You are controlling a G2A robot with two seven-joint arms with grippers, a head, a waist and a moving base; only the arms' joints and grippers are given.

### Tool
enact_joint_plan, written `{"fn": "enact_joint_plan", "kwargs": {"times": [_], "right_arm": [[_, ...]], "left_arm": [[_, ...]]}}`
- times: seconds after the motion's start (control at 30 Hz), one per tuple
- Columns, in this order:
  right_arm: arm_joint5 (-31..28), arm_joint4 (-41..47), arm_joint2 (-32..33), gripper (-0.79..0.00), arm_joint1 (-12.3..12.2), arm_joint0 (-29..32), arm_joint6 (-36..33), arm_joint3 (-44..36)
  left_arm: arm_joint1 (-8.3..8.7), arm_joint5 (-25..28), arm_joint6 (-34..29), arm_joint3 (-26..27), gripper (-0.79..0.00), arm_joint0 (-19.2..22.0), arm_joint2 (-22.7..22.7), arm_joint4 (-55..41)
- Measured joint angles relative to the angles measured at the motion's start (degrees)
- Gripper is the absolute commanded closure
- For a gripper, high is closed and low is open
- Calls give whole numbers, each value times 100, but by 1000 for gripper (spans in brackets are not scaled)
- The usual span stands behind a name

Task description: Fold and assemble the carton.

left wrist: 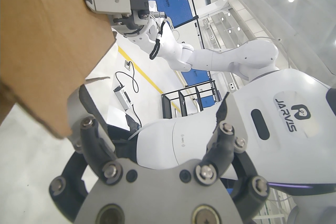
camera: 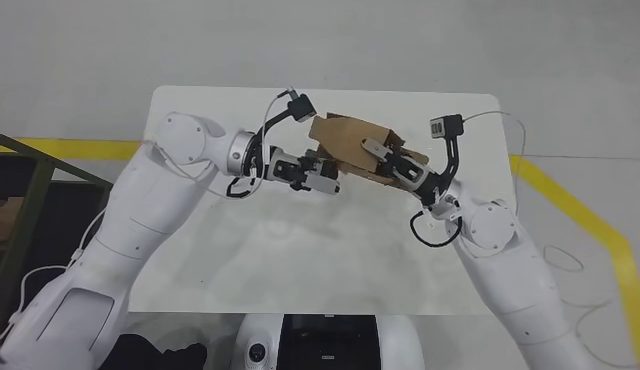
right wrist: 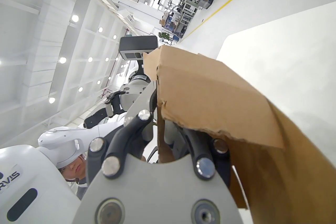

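Above the white table (camera: 300,260), right jaws pinch the carton (camera: 345,135); left jaws gape.

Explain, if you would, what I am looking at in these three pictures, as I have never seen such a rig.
This is a two-armed robot at a white table. The top picture looks down from a camera above its arms; the other two come from a camera on each wrist, so each shows its own gripper, a two-fingered clamp, close up. Between the arms, over the table, is a brown cardboard carton, partly folded. The right gripper is shut on one edge of it. The left gripper is open, with one finger beside the carton's wall.
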State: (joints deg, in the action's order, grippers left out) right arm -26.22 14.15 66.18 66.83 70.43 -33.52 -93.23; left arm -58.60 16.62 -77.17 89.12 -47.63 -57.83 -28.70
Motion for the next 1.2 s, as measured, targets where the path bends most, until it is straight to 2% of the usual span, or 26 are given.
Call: {"fn": "enact_joint_plan", "kwargs": {"times": [1.2], "right_arm": [[211, -250, -157, 0, 50, 67, 40, -93]], "left_arm": [[-26, -55, -101, -84, -785, 57, 4, 93]]}}
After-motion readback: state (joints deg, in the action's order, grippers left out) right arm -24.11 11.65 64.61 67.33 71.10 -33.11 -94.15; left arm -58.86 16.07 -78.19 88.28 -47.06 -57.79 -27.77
